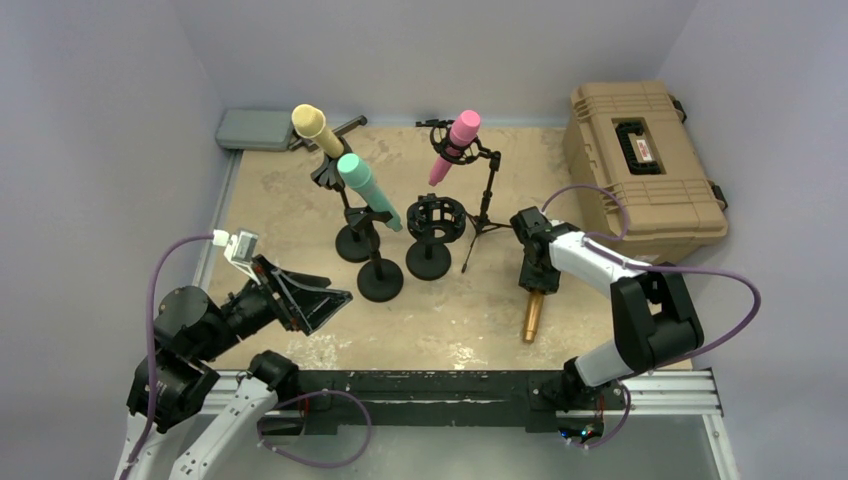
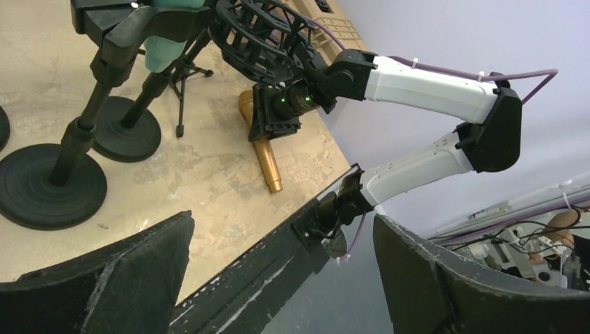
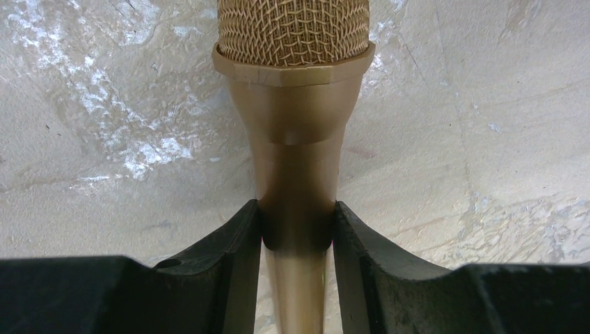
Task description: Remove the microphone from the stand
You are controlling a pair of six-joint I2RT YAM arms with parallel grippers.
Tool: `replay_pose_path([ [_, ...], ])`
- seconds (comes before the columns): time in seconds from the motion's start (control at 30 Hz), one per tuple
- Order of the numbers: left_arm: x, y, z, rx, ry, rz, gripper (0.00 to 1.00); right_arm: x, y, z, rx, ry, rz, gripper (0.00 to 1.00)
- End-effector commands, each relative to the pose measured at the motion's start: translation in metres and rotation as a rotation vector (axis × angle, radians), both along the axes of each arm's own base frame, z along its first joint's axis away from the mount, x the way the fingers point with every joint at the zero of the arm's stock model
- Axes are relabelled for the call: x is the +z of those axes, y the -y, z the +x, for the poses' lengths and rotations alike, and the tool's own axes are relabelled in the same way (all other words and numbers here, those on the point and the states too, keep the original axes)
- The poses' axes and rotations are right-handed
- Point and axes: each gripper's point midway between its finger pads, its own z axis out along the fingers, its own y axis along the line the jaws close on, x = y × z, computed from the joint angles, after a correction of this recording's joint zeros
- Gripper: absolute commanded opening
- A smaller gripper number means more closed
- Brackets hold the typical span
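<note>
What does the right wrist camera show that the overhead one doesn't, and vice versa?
Right wrist only: the woven mesh head of the gold metal microphone, with the right pincer clamped on its handle. Overhead only: the yellow microphone, teal microphone and pink microphone on black stands, and the tan plastic case. Both: the gold metal microphone and the mottled beige tabletop.

Looks out between the wide-apart fingers [image 2: 125, 278] of the left gripper [image 2: 282, 226]; finds ahead of the pincer a gold microphone [image 2: 266, 163], upper end in the right gripper [image 2: 275, 115], lower end on the tabletop [image 2: 209, 181]; meets black stands [image 2: 52, 184] ahead-left.
</note>
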Motion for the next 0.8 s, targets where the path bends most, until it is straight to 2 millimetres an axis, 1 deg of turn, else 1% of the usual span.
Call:
replay_pose_path([
  [0.0,0.008,-0.002,0.000,0.014,0.025,-0.015,0.97,-0.005,-0.009,0.010,-0.001,0.043,0.054,0.10],
  [0.03,0.008,-0.003,0.000,0.018,0.024,-0.011,0.97,-0.005,-0.010,0.010,0.004,0.046,0.060,0.11],
  [0.07,0.008,-0.004,-0.001,0.021,0.026,-0.007,0.97,-0.003,-0.011,0.011,0.005,0.054,0.064,0.20],
  [0.13,0.008,-0.005,-0.001,0.026,0.026,-0.001,0.97,0.001,-0.010,0.013,0.001,0.069,0.062,0.42],
  [0.2,0.007,-0.006,-0.002,0.029,0.027,0.001,0.97,0.008,-0.008,0.013,-0.003,0.081,0.052,0.48],
  [0.27,0.007,-0.008,-0.003,0.034,0.030,-0.001,0.97,0.018,-0.008,0.016,-0.001,0.100,0.056,0.49],
  [0.33,0.007,-0.009,-0.004,0.041,0.033,0.000,0.97,0.032,-0.008,0.020,0.001,0.136,0.059,0.50],
  [0.43,0.008,-0.012,-0.006,0.047,0.037,0.007,0.98,0.057,-0.008,0.027,-0.008,0.215,0.074,0.54],
  [0.47,0.008,-0.013,-0.006,0.050,0.038,0.010,0.98,0.068,-0.010,0.031,0.005,0.245,0.087,0.55],
  [0.57,0.006,-0.016,-0.008,0.059,0.040,0.022,0.99,0.102,-0.008,0.039,0.052,0.318,0.075,0.57],
  [0.67,0.003,-0.019,-0.007,0.080,0.036,0.030,1.00,0.132,-0.017,0.042,0.128,0.407,0.137,0.59],
  [0.77,0.002,-0.021,-0.005,0.098,0.031,0.033,1.00,0.165,-0.040,0.040,0.265,0.515,0.259,0.59],
])
